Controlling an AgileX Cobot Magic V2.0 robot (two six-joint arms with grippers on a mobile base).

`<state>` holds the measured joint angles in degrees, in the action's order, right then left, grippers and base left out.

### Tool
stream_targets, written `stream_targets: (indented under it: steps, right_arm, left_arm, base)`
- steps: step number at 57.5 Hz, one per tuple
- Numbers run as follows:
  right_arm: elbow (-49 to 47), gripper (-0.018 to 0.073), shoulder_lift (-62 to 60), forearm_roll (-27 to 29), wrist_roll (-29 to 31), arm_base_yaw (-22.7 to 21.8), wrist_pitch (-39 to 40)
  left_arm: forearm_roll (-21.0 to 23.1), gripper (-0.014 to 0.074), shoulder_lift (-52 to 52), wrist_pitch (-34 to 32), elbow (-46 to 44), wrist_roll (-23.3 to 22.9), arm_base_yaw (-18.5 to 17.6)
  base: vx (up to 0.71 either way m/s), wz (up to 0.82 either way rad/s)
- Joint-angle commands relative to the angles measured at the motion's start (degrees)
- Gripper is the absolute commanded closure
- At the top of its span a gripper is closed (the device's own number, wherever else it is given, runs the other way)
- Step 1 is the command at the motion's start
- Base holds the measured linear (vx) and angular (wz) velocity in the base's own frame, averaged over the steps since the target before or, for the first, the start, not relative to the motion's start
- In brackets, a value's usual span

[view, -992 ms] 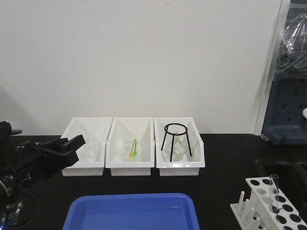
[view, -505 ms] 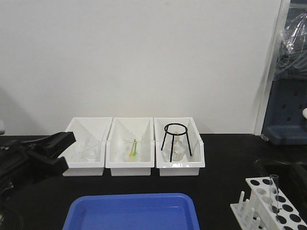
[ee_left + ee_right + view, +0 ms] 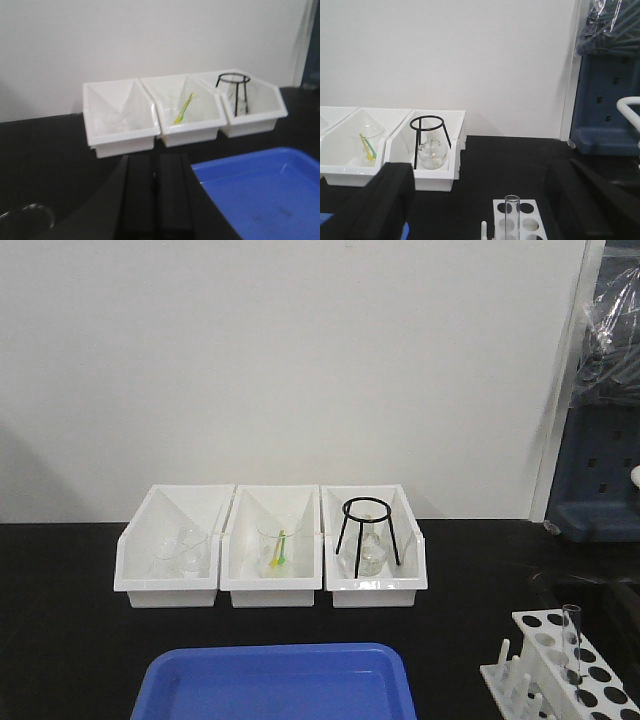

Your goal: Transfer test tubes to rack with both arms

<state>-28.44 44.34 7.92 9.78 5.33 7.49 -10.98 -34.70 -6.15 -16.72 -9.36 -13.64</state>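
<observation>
Upright test tube (image 3: 572, 640) occupies rack (image 3: 560, 672).

Left gripper (image 3: 159, 192): fingers pressed together, low in view.
Ahead: three white bins (image 3: 182, 107).
Right: blue tray (image 3: 260, 192).

Brightness: we see even, soft indoor light on the white wall (image 3: 300, 360) in all three views.
Shadows: a faint grey shade falls on the wall at far left in our front view.
Sharpness: our left wrist view is soft and blurred; the front view is sharp.
Out of focus: the left gripper (image 3: 159, 200) and the right gripper (image 3: 485, 200) blur into dark masses.
</observation>
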Motion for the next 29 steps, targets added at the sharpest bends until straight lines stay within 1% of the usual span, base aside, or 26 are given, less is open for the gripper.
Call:
stream_targets:
  steps: [1, 4, 7, 11, 21, 29]
  right_arm:
    - [-1.66, -0.0032, -0.52, -0.52, 0.14, -0.09, 4.5]
    - [-1.66, -0.0032, -0.52, -0.52, 0.14, -0.09, 4.5]
    - [-1.66, -0.0032, -0.52, -0.52, 0.14, -0.09, 4.5]
    - [-1.66, -0.0032, -0.52, -0.52, 0.14, -0.09, 4.5]
    - [-1.66, -0.0032, -0.52, -0.52, 0.14, -0.09, 4.5]
    - [-1.66, -0.0032, -0.52, -0.52, 0.14, -0.09, 4.5]
  left_arm:
    - [3.96, 0.0602, 5.03, 4.37, -0.75, 9.36, 0.08]
    - [3.96, 0.0602, 8.5, 8.69, -0.28, 10.96, 0.14]
    - [3.9, 0.0602, 11.4, 11.99, 0.23, 10.89, 0.84]
    - [3.9, 0.0602, 15.25, 14.53, 1.03, 10.33, 2.44]
    - [3.97, 0.0601, 23.19, 14.45, 5.15, 10.32, 8.25]
    - [5.44, 0.0601, 28.93, 14.08, 9.92, 10.32, 12.14]
  base:
    - [0.0, 0.0]
    - [0.0, 0.0]
    - [0.0, 0.0]
    - [0.0, 0.0]
    - [0.0, 0.0]
    - [0.0, 0.0]
